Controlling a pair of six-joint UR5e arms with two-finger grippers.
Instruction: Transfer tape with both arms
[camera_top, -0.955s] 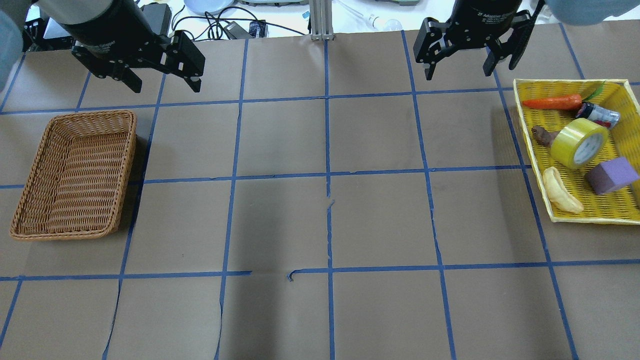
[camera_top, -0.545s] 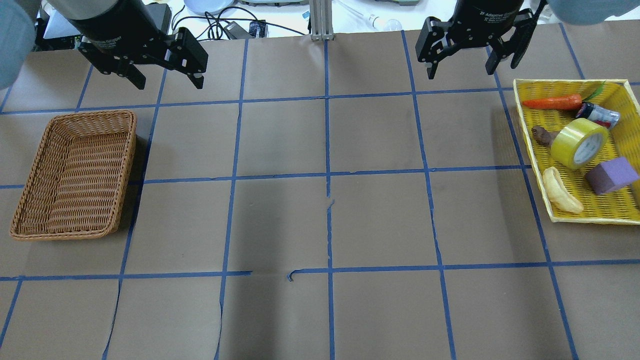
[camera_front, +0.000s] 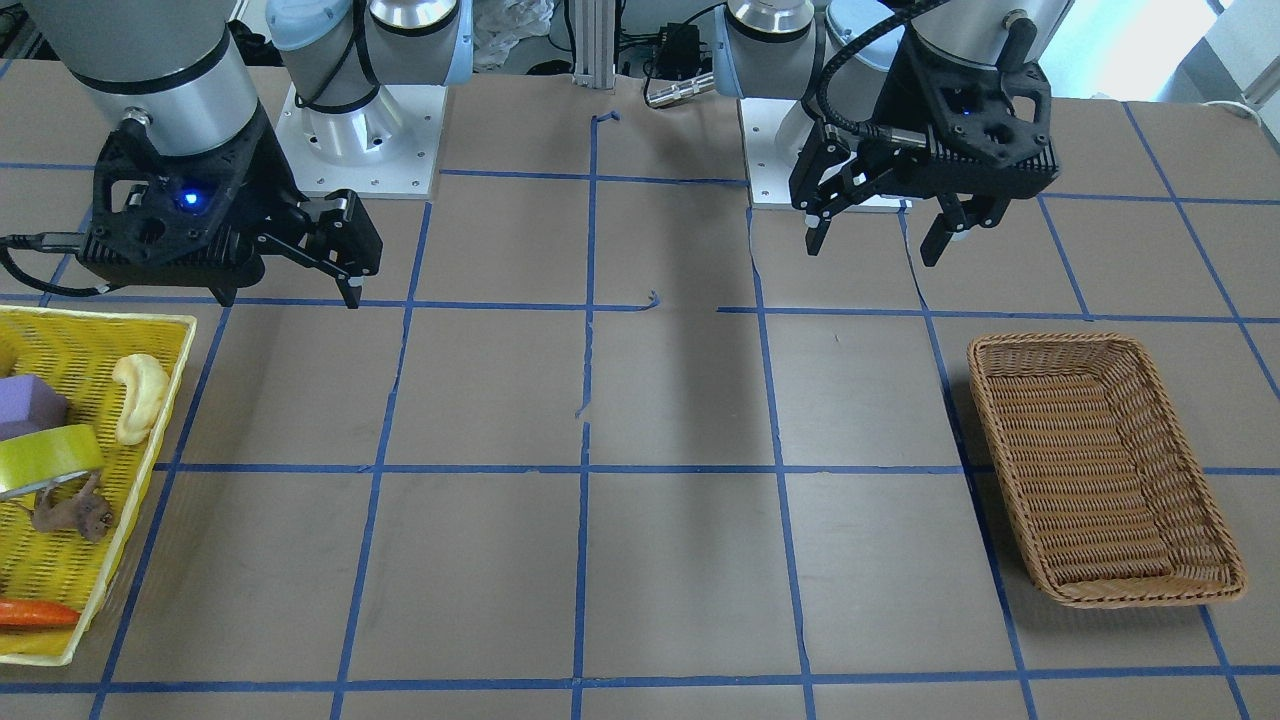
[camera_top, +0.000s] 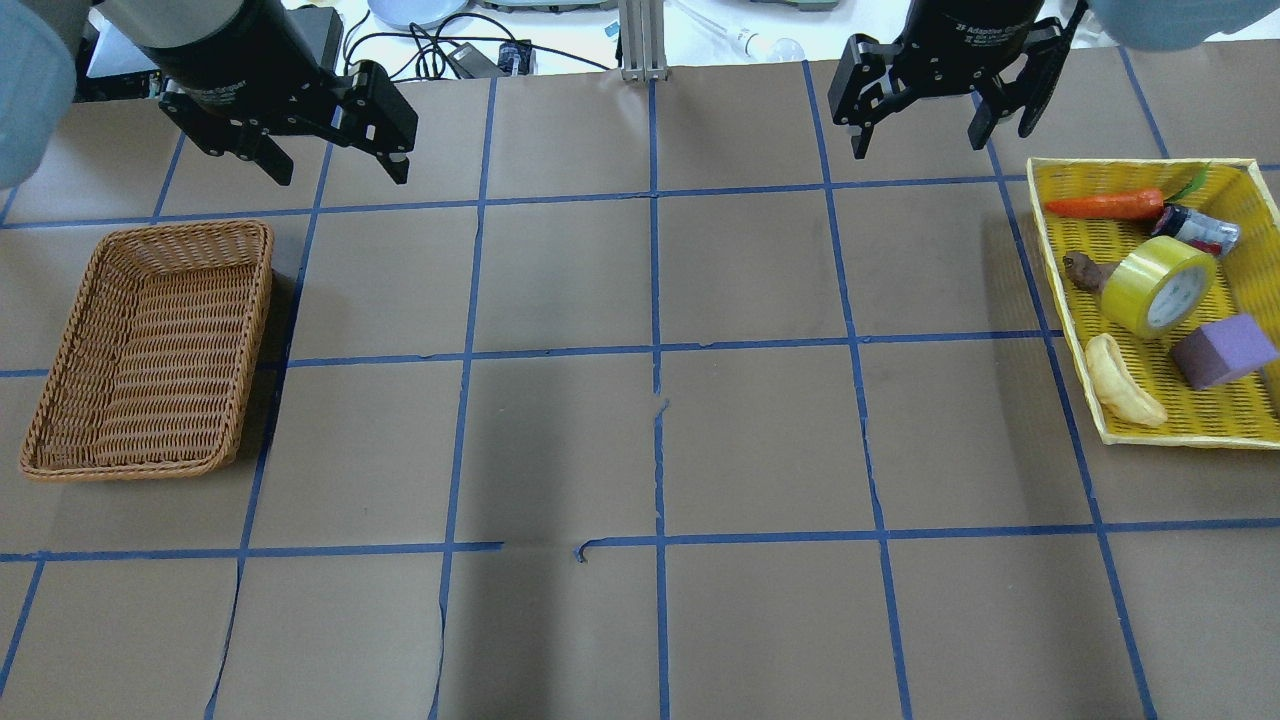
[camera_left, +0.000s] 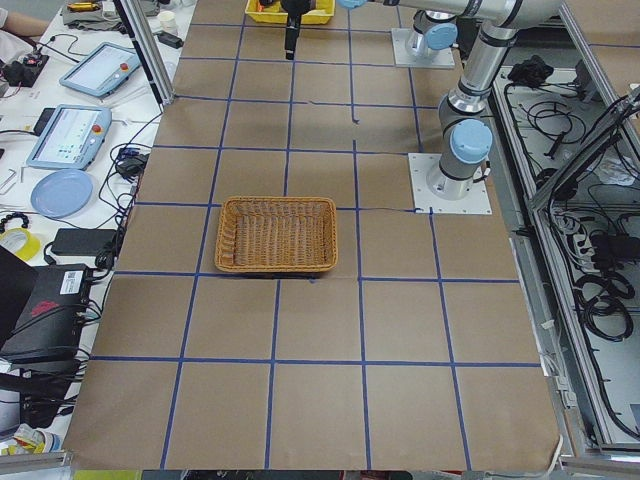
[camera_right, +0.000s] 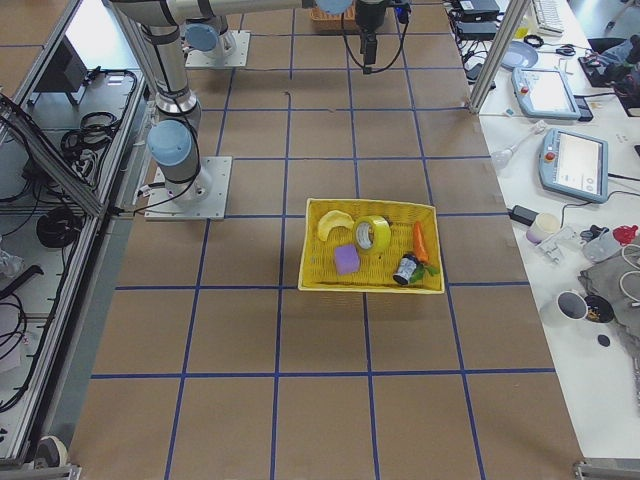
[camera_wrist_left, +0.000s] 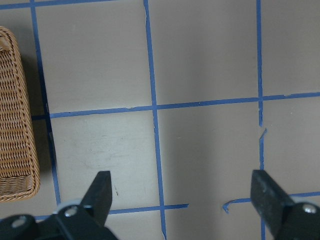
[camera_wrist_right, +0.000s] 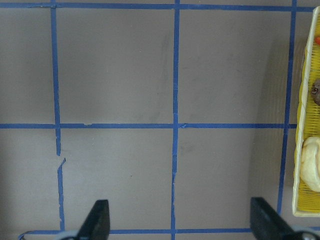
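The yellow-green tape (camera_top: 1160, 287) lies tilted on its edge in the yellow basket (camera_top: 1130, 165) at the table's right; it also shows in the front view (camera_front: 45, 458) and the right side view (camera_right: 373, 234). My right gripper (camera_top: 917, 148) is open and empty, hovering over the table left of the basket's far corner, apart from the tape. It shows in the front view (camera_front: 285, 297) and its wrist view (camera_wrist_right: 179, 210). My left gripper (camera_top: 340, 172) is open and empty above the table beyond the wicker basket (camera_top: 268, 300); it also shows in the front view (camera_front: 873, 250).
The yellow basket also holds a carrot (camera_top: 1105, 205), a small dark jar (camera_top: 1200, 230), a brown lump (camera_top: 1085, 270), a purple block (camera_top: 1225, 350) and a pale banana-shaped piece (camera_top: 1120, 380). The wicker basket holds nothing. Blue tape lines grid the brown table.
My left gripper has barely moved. My right gripper has barely moved. The tape lies where it was.
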